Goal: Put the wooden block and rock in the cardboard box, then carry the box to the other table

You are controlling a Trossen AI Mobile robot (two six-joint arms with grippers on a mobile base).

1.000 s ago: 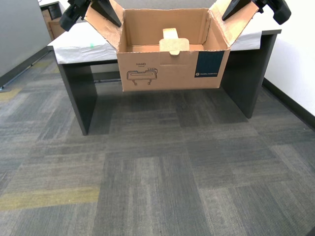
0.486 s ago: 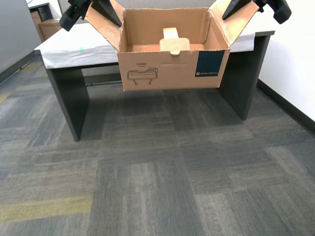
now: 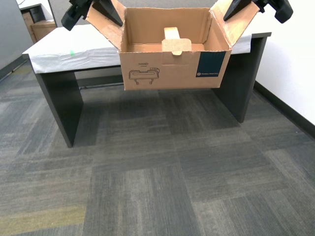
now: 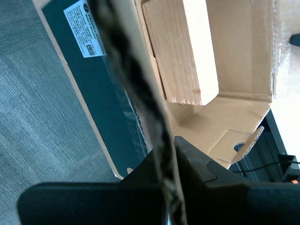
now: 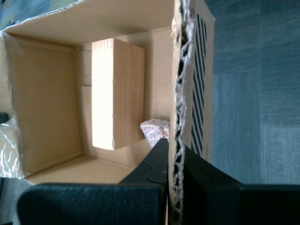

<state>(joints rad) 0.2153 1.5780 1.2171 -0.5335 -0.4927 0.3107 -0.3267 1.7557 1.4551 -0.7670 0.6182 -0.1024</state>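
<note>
An office: grey carpet tiles (image 3: 162,187) cover the floor, a dark-legged desk (image 3: 56,105) stands against a white wall (image 3: 295,54) with black baseboard (image 3: 290,112)

1. Cardboard box (image 3: 172,73): one, with two side flaps.
2. Wooden block (image 5: 117,93): one, inside the box.
3. Rock (image 5: 154,131): one, inside the box beside the block.
4. Cloth-draped surface (image 3: 64,49): one.
5. Claws: two, my first claw (image 5: 174,164) and my second claw (image 4: 166,159), one per flap.
</note>
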